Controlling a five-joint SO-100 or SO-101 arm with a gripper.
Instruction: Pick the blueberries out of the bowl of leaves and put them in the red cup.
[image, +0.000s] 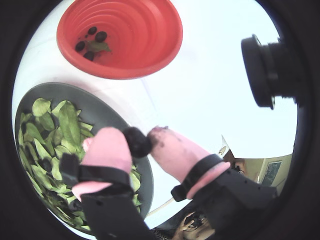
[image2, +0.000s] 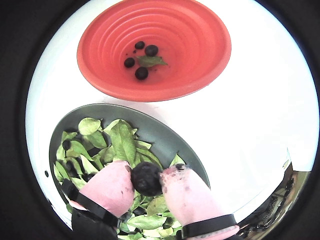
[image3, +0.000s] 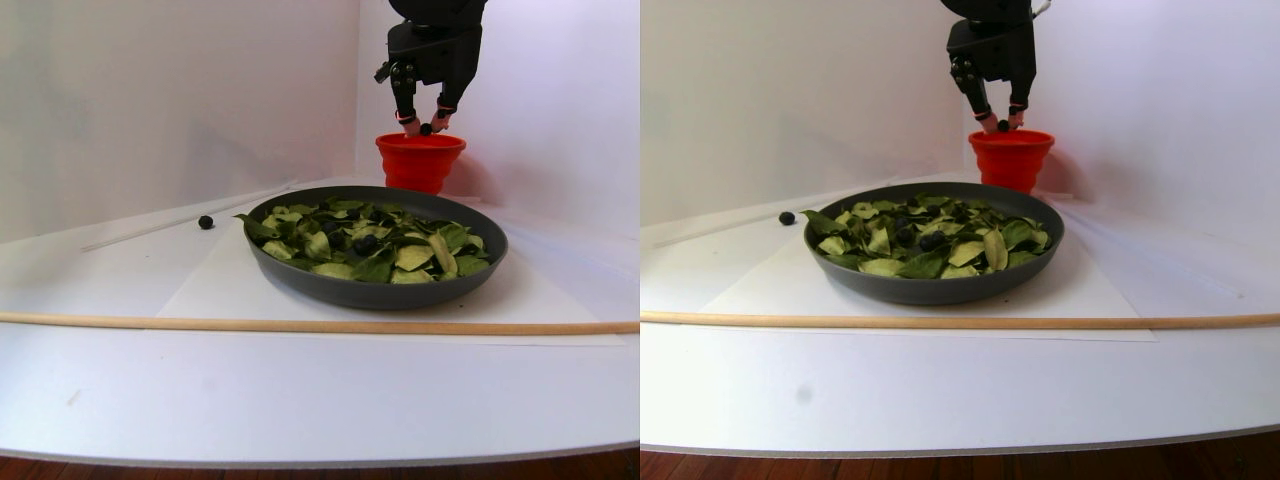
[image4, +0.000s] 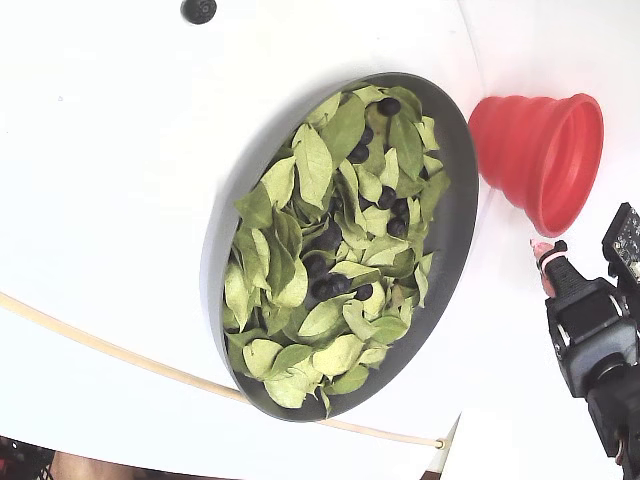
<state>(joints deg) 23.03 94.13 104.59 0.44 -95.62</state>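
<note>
Wrist view, gripper: the gripper (image: 141, 142) comes in from 6 o'clock, its two pink-padded fingers (image: 107, 150) clamped on one blueberry (image: 137, 141).
Wrist view, red cup: the red cup (image: 145, 42) sits at 12 o'clock with its mouth facing the camera; four dark berries (image: 100, 36) and a small leaf lie on its bottom.
Wrist view, bowl of leaves: the bowl of leaves (image: 90, 106) lies at 8 o'clock, partly behind the left finger.
Wrist view, camera: a black camera module (image: 270, 71) juts in at 3 o'clock.

Another wrist view, gripper: the gripper (image2: 147, 178) at 6 o'clock pinches the blueberry (image2: 145, 178) between stained pink pads, in front of the bowl of leaves (image2: 160, 131).
Another wrist view, red cup: the red cup (image2: 200, 40) at 12 o'clock holds four berries (image2: 141, 73) around one leaf.

Stereo pair view, gripper: in the left half the gripper (image3: 426, 128) hangs just above the red cup (image3: 420, 160) with the blueberry (image3: 426, 129) between its tips.
Stereo pair view, bowl: the bowl of leaves (image3: 380, 285) stands in front of the cup; dark berries show among the leaves.
Stereo pair view, stray berry: one loose berry (image3: 205, 222) lies on the white table (image3: 300, 390) at the bowl's 9 o'clock.
Stereo pair view, stick: a wooden rod (image3: 300, 325) runs across the table in front of the bowl.

Fixed view, bowl: the bowl of leaves (image4: 452, 210) fills the middle, with several berries (image4: 329, 286) among the leaves.
Fixed view, red cup: the red cup (image4: 540, 150) is at 2 o'clock, just beside the bowl.
Fixed view, gripper: the arm enters at 4 o'clock; only one pink fingertip (image4: 543, 252) shows, near the cup's rim.
</note>
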